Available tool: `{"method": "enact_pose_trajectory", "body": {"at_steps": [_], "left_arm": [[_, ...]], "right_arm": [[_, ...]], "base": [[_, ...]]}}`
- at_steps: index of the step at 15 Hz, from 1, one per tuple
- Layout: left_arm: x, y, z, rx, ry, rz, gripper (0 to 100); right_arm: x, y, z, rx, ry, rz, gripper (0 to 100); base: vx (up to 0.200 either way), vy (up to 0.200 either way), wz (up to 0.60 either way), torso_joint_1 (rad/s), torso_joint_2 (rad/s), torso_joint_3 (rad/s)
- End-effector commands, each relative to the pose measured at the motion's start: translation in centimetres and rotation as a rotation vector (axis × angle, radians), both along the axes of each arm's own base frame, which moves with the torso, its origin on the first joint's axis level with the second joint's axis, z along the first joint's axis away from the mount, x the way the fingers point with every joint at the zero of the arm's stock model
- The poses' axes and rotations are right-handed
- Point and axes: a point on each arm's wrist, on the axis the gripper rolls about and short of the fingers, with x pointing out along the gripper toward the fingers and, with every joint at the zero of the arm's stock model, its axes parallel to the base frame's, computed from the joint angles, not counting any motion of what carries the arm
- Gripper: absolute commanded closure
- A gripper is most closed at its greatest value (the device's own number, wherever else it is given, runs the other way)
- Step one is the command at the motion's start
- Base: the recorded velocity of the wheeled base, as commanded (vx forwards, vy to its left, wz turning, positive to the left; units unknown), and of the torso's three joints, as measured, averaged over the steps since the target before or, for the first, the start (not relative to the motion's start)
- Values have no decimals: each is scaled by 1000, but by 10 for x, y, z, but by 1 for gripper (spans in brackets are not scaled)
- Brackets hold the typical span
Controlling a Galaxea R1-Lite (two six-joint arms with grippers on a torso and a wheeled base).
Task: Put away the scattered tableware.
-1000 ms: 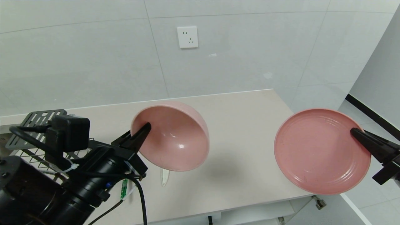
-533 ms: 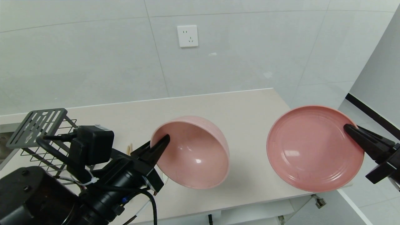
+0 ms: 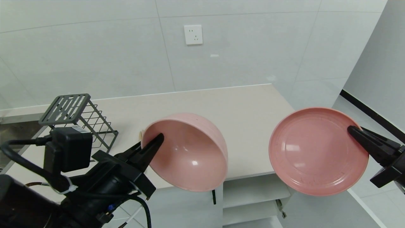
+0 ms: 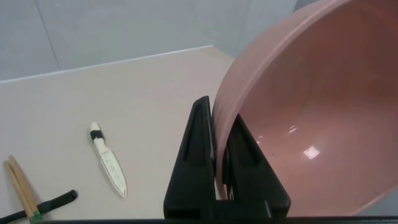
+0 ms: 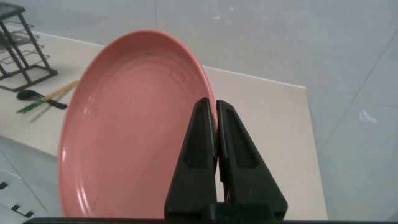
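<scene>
Lower left of the head view, left gripper (image 3: 158, 140): jaws pinched on the rim of the pink bowl (image 3: 193, 155), one inside, one outside. Holds the bowl in the air at frame centre, tipped on its side, hollow facing the camera, over the front edge of the beige surface (image 3: 246, 107).

Right edge of the frame, right gripper (image 3: 352, 130): jaws clamped on the rim of the pink plate (image 3: 313, 152). Holds the plate aloft at the right of the frame, stood nearly on edge, face toward the camera, past the surface's right front corner. Bowl and plate well apart.

Left of the frame, on the surface: black wire rack (image 3: 77, 117). Lower left of the left wrist view, flat on the surface: white knife (image 4: 109, 167), with chopsticks (image 4: 20, 186) near it, not touching. Top centre, on the wall: socket (image 3: 193, 34).
</scene>
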Motion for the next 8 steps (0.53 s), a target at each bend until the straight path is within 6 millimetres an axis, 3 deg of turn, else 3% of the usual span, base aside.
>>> {"method": "enact_pose_trajectory", "body": {"at_steps": [1,2,4,8], "left_arm": [[-3,3,4,-10,-17,2,100],[-4,4,4,-6,-21,4,100],[-7,6,5,6,-32,7,100],[-11,9,9,-5,-50,6,100]], "right_arm": [[0,0,0,0,-1,1,100],[0,0,1,1,-3,1,100],[0,0,1,2,-7,1,100],[0,0,1,1,-3,2,100]], "base": [[0,0,0,0,0,0],[0,0,0,0,0,0],[0,-200,0,17,10,2],[-200,-200,0,2,6,2]]}}
